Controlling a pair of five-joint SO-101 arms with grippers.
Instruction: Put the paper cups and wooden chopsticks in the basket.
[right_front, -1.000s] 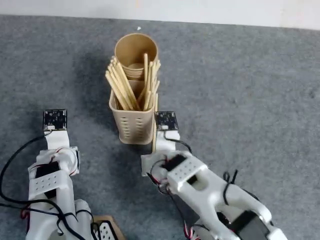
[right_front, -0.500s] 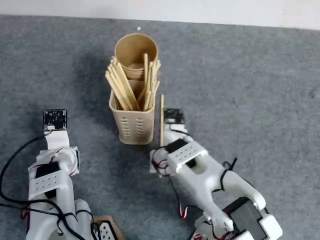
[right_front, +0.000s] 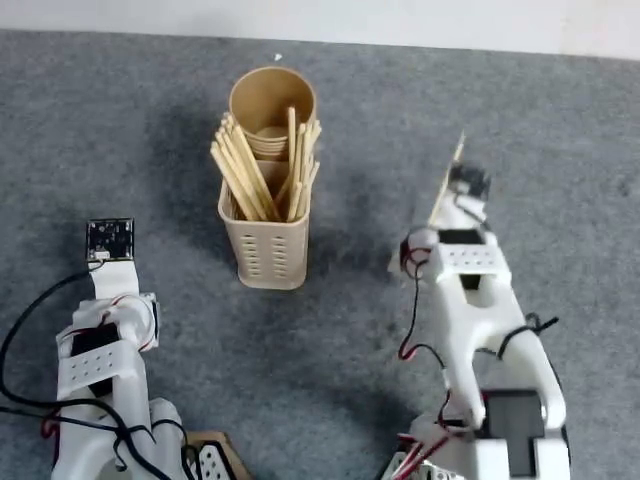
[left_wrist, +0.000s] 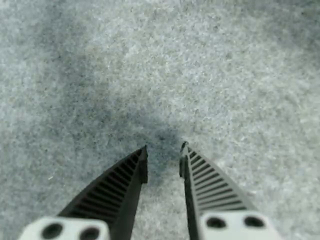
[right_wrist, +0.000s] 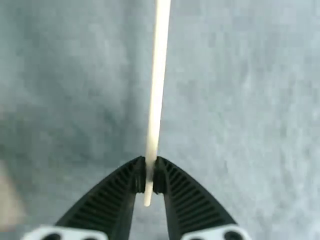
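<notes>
Chopstick sat pinched near its end between the right fingers, its long axis running straight out ahead of them. The basket, holding paper cups, stood well off to their left. Nearer it, the left fingers hung slightly spread over the desk.

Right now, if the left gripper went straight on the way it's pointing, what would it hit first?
Most likely just the grey carpet-like table surface. The left gripper points down at it, open, with nothing between its tips or ahead of them. How far off the surface lies is unclear.
</notes>
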